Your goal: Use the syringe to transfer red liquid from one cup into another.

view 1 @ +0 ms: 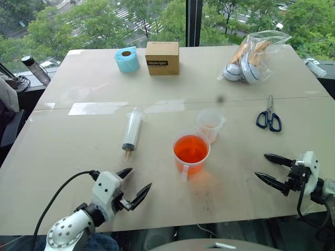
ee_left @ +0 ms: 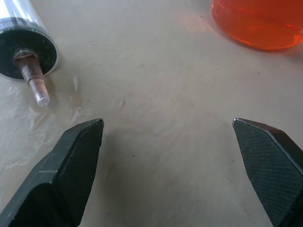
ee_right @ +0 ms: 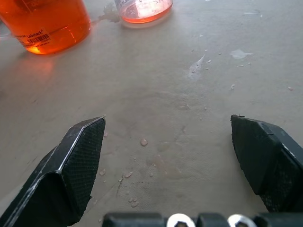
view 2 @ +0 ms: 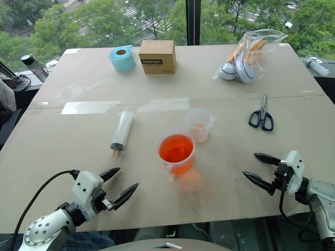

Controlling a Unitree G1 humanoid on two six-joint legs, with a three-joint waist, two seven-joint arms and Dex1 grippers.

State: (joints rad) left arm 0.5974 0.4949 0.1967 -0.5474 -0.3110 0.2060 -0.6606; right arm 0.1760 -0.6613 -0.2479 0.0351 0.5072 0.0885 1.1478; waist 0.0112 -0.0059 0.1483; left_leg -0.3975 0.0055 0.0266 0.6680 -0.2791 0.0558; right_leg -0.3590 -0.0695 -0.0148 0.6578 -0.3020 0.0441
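Two grippers hover low over the near edge of the table (view 1: 63, 151), both with fingers spread wide and nothing between them: the left gripper (view 1: 134, 186) points forward and inward toward the syringe (view 1: 132, 129), the right gripper (view 1: 272, 168) points inward from the right toward the cups. Syringe lies flat on the table, released, nozzle toward the robot and plunger end away, well left of the cups; the left wrist view shows its tip near the left finger (ee_left: 71, 161) but apart from it, with a few small wet marks on the surface beside it. Handled cup (view 1: 191, 153) stands upright near the table's centre, holding the red liquid (view 1: 190, 148) to a good depth. Smaller clear cup (view 1: 210, 125) stands just behind it and slightly to the right, close beside; it shows a shallow reddish layer at the bottom. Judgement: the arrangement puts the syringe on the left arm's side, so that arm seems placed to pick it up first. Droplets on the table before the right gripper suggest spill risk. Scissors (view 1: 269, 117), a cardboard box (view 1: 162, 57), a blue tape roll (view 1: 126, 59) and a plastic bag (view 1: 252, 55) sit farther back, out of the work area.
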